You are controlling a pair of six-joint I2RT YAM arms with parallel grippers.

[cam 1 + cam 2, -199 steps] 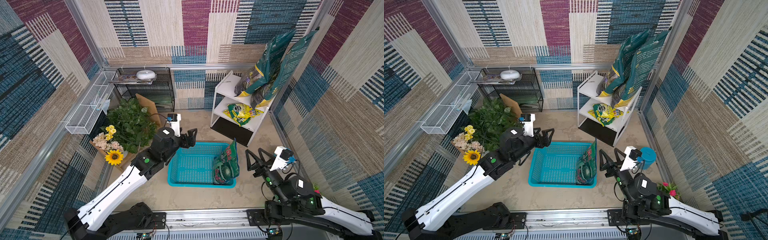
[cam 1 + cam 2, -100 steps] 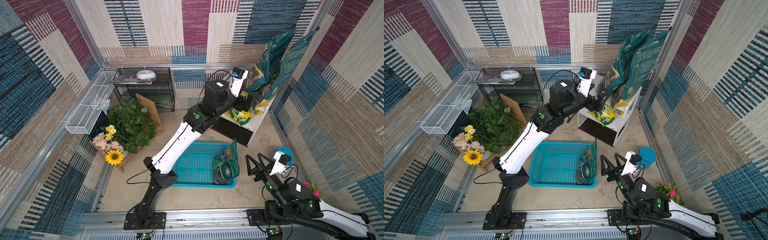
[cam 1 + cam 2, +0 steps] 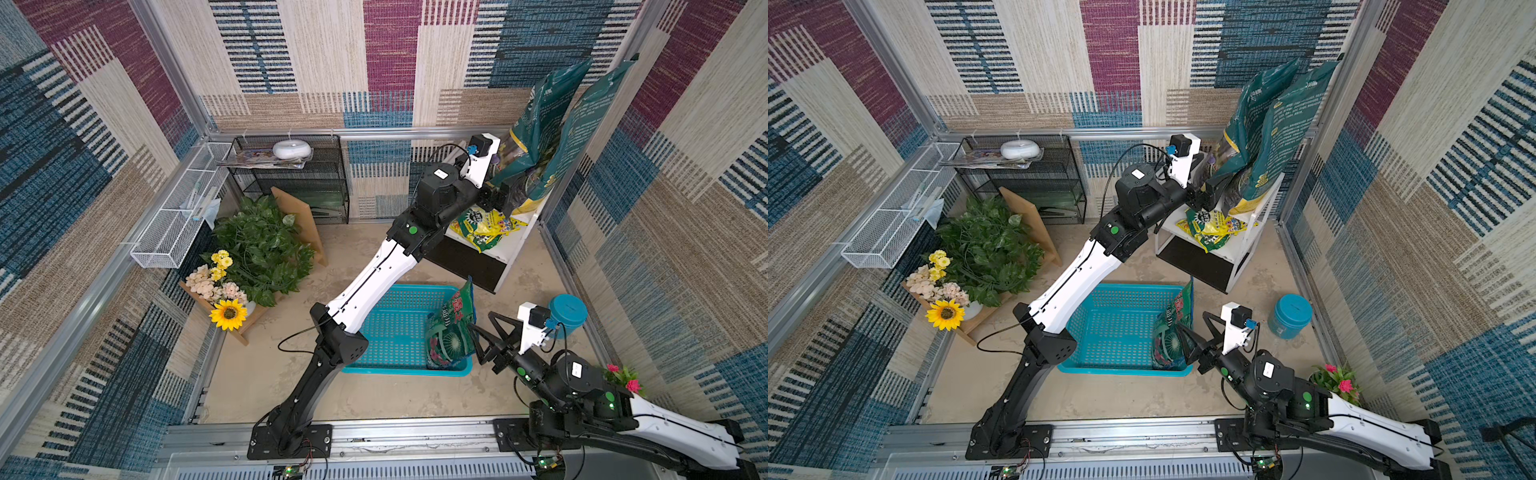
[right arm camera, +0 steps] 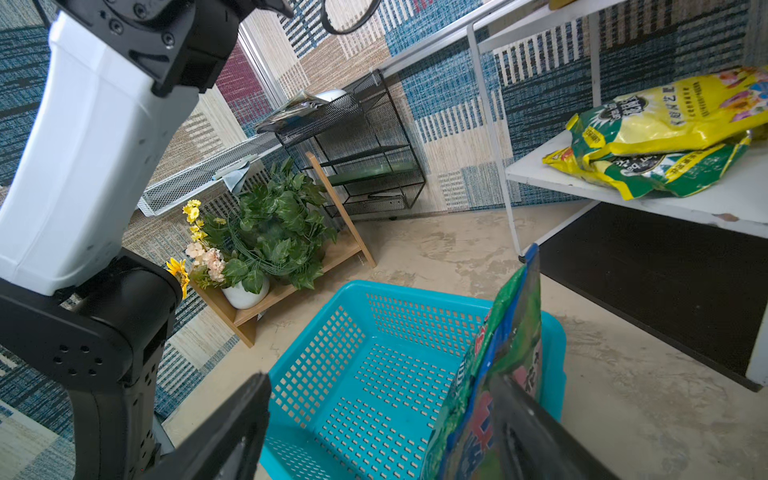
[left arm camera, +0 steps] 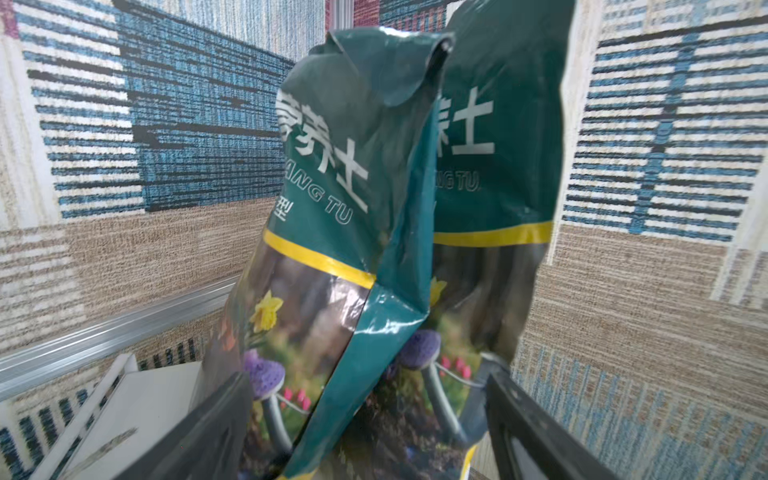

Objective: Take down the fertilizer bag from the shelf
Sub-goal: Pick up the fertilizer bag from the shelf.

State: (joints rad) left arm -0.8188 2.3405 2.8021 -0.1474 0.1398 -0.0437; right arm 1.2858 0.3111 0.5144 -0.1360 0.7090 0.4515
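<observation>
Left fingers [image 5: 216, 428] newly at shelf [image 5: 137, 403], spread astride fertilizer bag [image 5: 345, 208]; right fingers [image 4: 224, 428] spread beside green bag [image 4: 490, 365] in basket [image 4: 357, 287].

bright even light, soft wrist-view blur

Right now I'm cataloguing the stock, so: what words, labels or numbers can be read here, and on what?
"养土" and "ANG TU", both with the start cut off: front green bag.
"土" and "NG TU", partly hidden: rear green bag.
Yellow bags on the shelf: print too small to read.
Bag in the basket: lettering blurred, not readable.
</observation>
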